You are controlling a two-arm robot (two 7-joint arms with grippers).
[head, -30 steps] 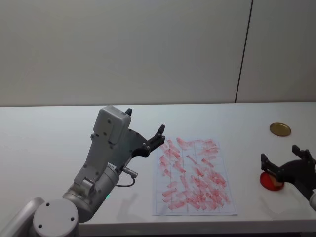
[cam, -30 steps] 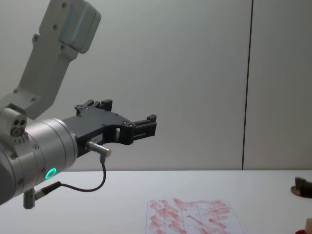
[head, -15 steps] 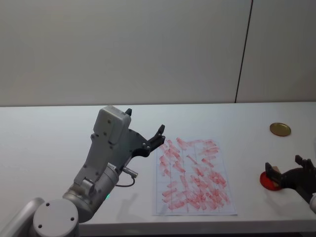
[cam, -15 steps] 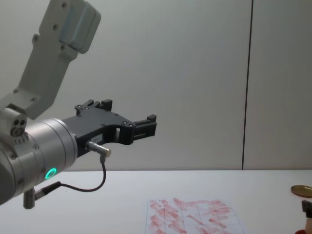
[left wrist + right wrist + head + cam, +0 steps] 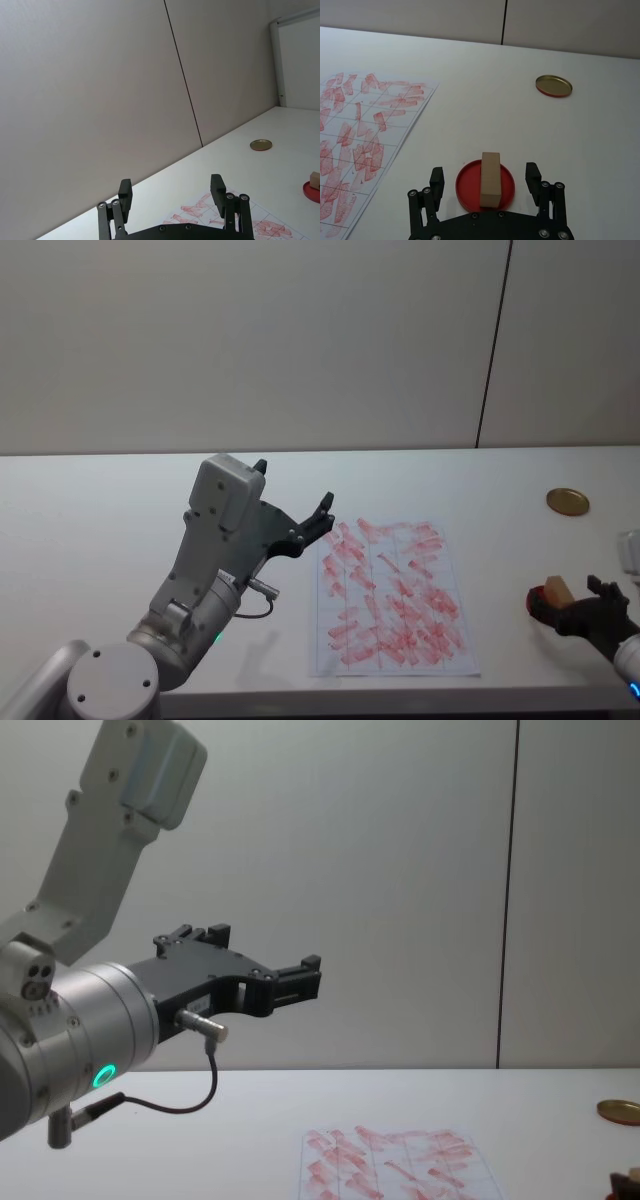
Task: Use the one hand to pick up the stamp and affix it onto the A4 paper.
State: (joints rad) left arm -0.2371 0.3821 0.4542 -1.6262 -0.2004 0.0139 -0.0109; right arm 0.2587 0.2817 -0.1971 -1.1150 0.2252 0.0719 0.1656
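R gripper open, flanking stamp on red pad, near right, no contact. I'd centre, close on long sides (keep it level). L gripper open, parked raised left.

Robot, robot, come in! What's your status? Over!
Right claw open, lined up with stamp, not touching. Left claw open, parked high. Stamp sits on red pad. Brass disc far off, path to A4 paper looks free.

A bare robot lab: plain white table against a grey panelled wall.
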